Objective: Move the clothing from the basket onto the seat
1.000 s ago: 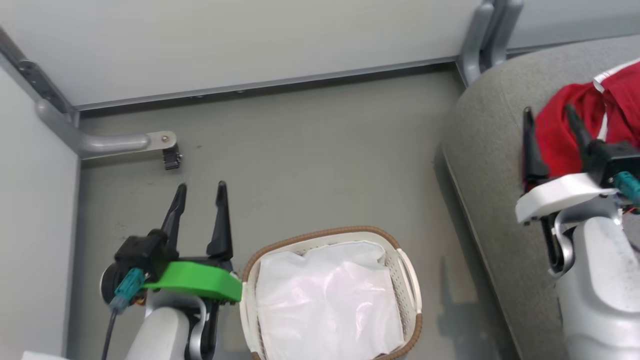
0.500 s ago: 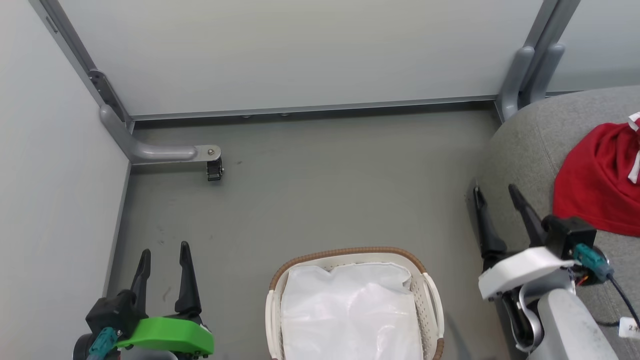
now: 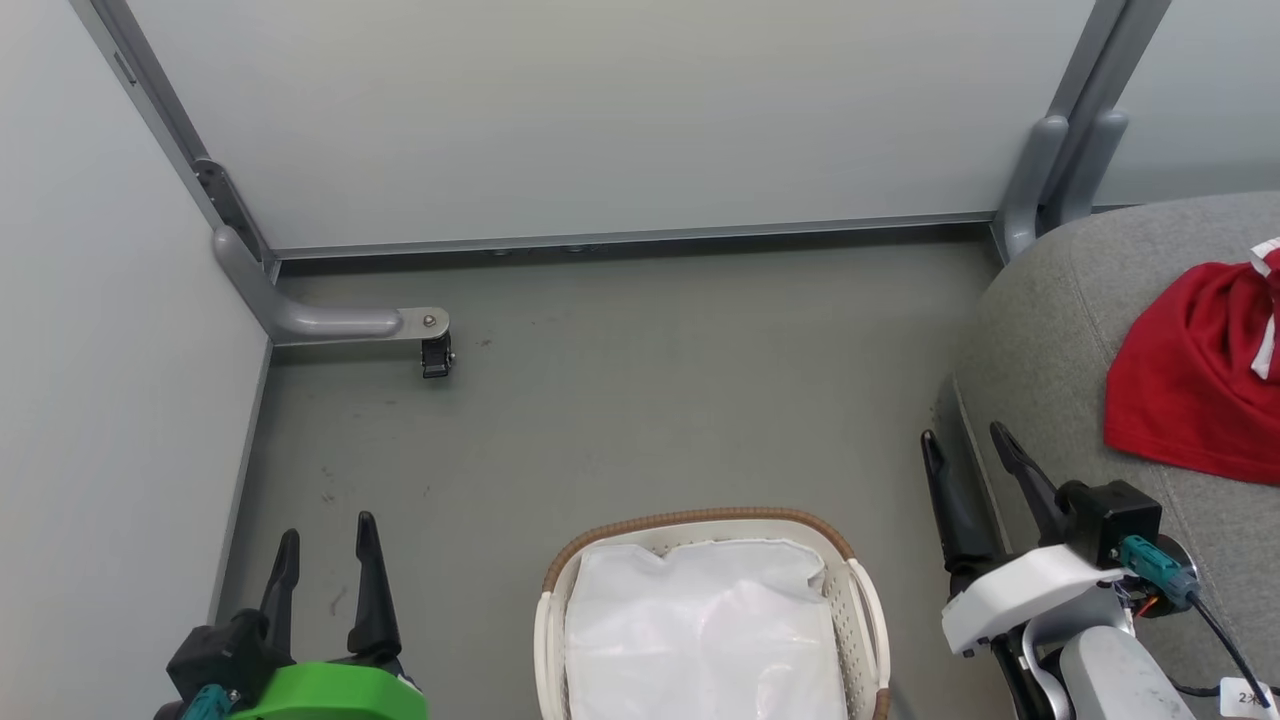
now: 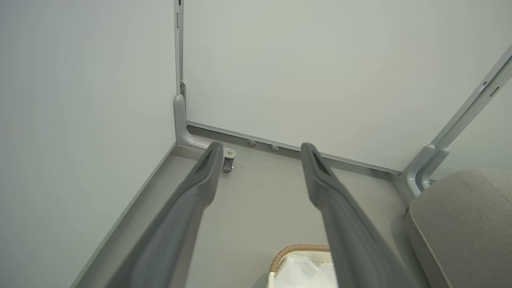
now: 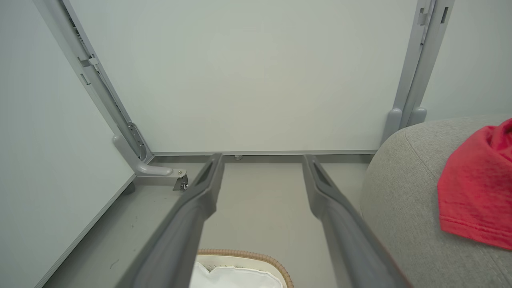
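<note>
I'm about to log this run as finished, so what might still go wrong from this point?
1. Inside the basket I see the white liner, but the basket's near end is cut off, so a leftover garment cannot be ruled out.
2. The open right claw sits close to the edge of the seat and might brush it when the arm moves.

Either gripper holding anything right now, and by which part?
Nothing held. Left gripper and right gripper both have open, empty jaws; red clothing lies on the seat.
</note>
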Controlling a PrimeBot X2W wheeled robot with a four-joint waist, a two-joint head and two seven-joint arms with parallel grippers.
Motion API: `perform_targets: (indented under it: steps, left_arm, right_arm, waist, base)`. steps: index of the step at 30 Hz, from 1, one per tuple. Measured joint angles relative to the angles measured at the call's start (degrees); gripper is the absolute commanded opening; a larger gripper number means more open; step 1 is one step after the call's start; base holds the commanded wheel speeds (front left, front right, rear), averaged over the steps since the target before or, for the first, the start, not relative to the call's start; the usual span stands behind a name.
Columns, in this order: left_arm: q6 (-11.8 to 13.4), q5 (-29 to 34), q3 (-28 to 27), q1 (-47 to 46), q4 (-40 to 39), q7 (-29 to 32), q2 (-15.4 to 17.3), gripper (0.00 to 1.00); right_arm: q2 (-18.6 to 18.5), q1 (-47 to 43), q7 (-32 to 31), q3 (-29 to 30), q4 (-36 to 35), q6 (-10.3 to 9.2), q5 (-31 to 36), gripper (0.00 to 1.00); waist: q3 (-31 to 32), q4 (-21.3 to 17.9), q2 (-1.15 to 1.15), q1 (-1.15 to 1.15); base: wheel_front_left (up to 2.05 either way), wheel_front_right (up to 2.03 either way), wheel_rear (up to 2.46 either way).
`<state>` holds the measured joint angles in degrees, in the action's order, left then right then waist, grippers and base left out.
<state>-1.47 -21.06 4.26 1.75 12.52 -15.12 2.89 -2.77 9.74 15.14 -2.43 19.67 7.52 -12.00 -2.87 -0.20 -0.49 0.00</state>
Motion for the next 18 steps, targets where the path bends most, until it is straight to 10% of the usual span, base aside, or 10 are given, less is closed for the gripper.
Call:
perform_targets:
  steps: [14, 15, 18]
  left_arm:
    - [0.14, 0.49, 0.77, 0.45, -0.09, 0.0, -0.02, 1.0]
    - [0.12, 0.44, 0.83, 0.48, 0.22, 0.0, -0.04, 0.0]
    - [0.12, 0.43, 1.04, 0.62, 1.76, 0.01, -0.15, 0.0]
  right_arm:
    - [0.0, -0.68, 0.0, -0.58, 0.27, 0.0, 0.01, 1.0]
    - [0.05, -0.79, 0.0, -0.58, 0.57, 0.0, -0.01, 0.0]
    - [0.36, -1.74, -0.02, -0.6, 1.97, 0.0, -0.03, 0.0]
  waist:
    - [0.99, 0.17, 0.0, 0.0]
    - [1.04, 0.18, 0.0, 0.0]
    - [1.06, 0.18, 0.0, 0.0]
  base:
    - [0.0, 0.0, 0.0]
    - [0.0, 0.0, 0.0]
    - [0.0, 0.0, 0.0]
